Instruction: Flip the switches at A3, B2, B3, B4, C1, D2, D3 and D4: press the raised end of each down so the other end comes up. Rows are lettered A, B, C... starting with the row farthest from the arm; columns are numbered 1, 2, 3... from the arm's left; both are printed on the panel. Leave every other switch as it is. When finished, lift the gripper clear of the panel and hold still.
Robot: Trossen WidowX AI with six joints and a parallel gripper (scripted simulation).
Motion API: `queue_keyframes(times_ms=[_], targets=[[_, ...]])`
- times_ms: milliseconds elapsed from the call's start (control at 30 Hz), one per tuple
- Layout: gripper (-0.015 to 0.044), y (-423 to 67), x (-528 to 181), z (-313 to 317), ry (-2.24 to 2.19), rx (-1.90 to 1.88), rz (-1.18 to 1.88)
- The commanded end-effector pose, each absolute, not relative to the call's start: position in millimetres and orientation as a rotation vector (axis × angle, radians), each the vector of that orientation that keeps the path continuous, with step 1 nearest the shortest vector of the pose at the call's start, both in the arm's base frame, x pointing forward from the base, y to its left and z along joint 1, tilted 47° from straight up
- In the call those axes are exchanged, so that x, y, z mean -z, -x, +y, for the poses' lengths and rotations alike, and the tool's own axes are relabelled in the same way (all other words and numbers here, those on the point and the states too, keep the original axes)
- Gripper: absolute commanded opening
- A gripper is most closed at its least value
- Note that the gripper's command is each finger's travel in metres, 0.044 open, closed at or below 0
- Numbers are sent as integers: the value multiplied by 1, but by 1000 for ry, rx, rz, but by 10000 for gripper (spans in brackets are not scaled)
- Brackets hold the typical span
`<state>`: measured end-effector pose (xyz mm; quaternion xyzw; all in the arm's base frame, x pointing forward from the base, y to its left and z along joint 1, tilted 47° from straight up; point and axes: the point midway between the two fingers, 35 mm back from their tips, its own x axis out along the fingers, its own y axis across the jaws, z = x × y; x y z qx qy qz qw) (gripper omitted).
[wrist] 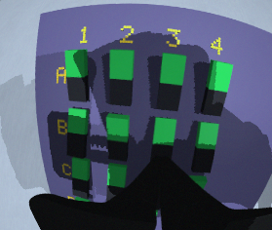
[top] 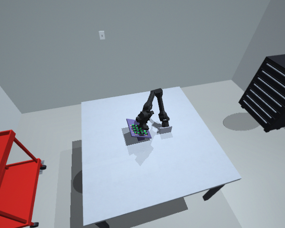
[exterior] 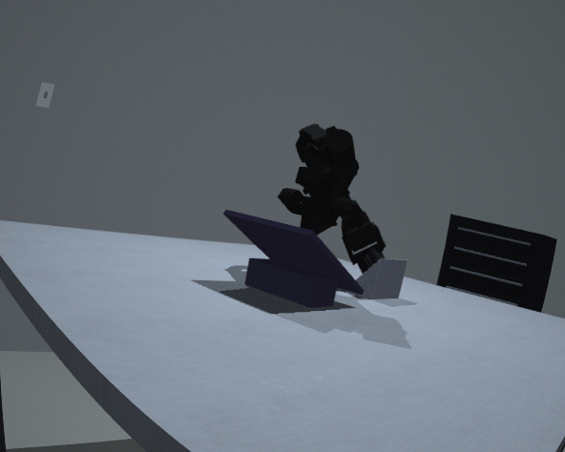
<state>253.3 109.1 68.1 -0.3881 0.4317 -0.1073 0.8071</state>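
Note:
A purple switch panel (top: 129,121) (exterior: 292,248) (wrist: 54,33) stands tilted on the table, with yellow column numbers 1 to 4 and row letters. Its switches are green and black rockers. In the wrist view I see A1 (wrist: 77,74), A2 (wrist: 122,75), A3 (wrist: 171,80), A4 (wrist: 218,86), B1 (wrist: 77,132), B2 (wrist: 118,135), B3 (wrist: 164,132) and B4 (wrist: 206,145), and the tops of C1 (wrist: 81,172) and C2 (wrist: 118,174). My gripper (wrist: 160,162) (top: 144,127) is shut and empty. Its tip sits just below B3, low over the panel, and hides the rest of rows C and D.
The arm's grey base block (top: 165,129) (exterior: 383,279) stands just right of the panel. A red cart (top: 5,176) is on the floor at the left and a black drawer cabinet (top: 273,93) (exterior: 497,259) at the right, both off the table.

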Motion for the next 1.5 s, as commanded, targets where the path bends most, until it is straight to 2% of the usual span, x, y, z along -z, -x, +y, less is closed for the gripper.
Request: queue_keyframes(times_ms=[0, 1467], targets=[[0, -254, -68, 109, 837, 230, 921], [0, -257, -65, 106, 837, 231, 921]])
